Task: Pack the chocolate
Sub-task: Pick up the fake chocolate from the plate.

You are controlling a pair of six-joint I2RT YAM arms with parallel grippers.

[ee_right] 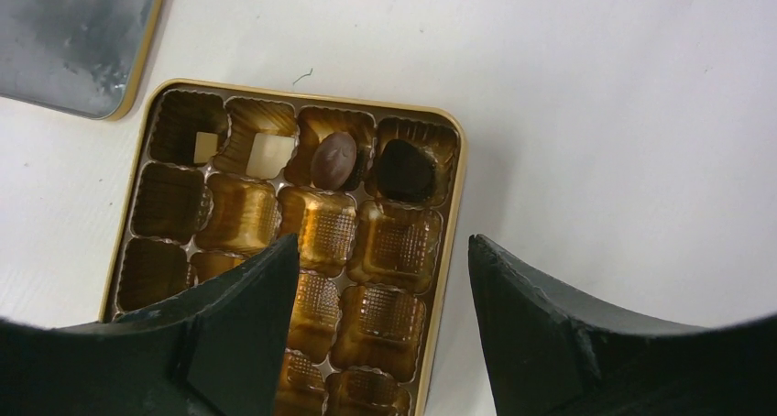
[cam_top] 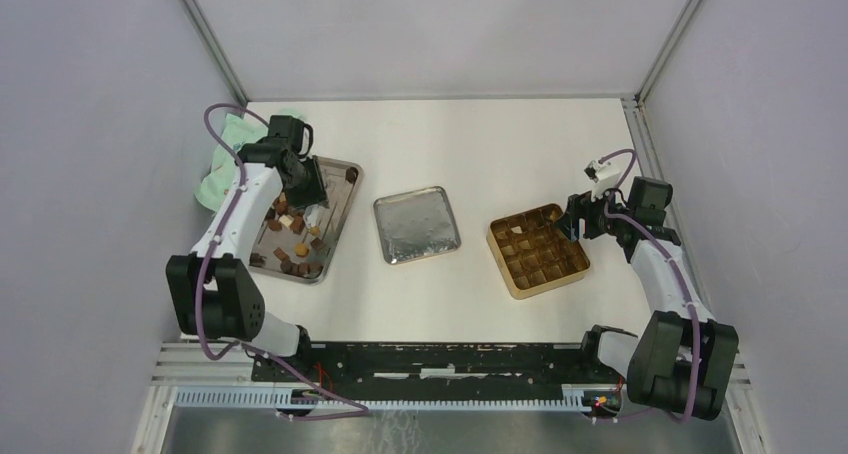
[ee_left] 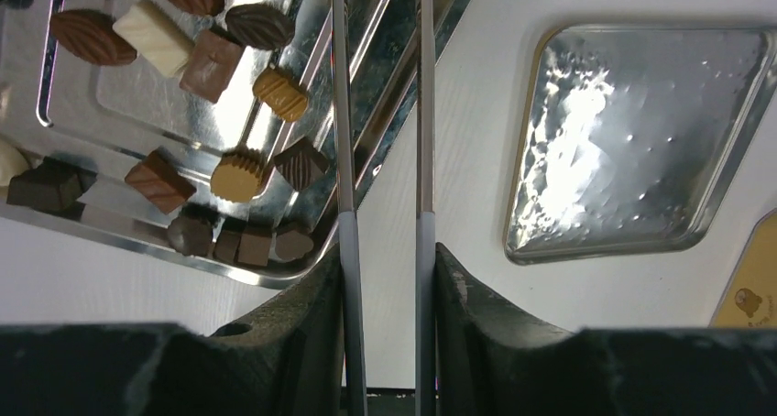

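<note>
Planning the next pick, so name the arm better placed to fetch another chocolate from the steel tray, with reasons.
Left. The left end effector grips the tweezers, reaching over the tray of chocolates. The right end effector hangs open and empty above the gold tin, across the table.

Bite-sized chocolate chunks [ee_left: 211, 63] in dark brown, mid-brown, caramel and cream-white, several ridged or leaf-veined, on a mirror-bright rectangular silver metal tray [ee_left: 119, 95]. The square gold tin [ee_right: 396, 244] shows ribbed gold compartments, one with a brown oval piece [ee_right: 334, 159]. Long silver metal tweezers [ee_left: 341, 114] wear pale grey sleeves; the crumpled fabric cloth [cam_top: 222, 164] is mint green.
</note>
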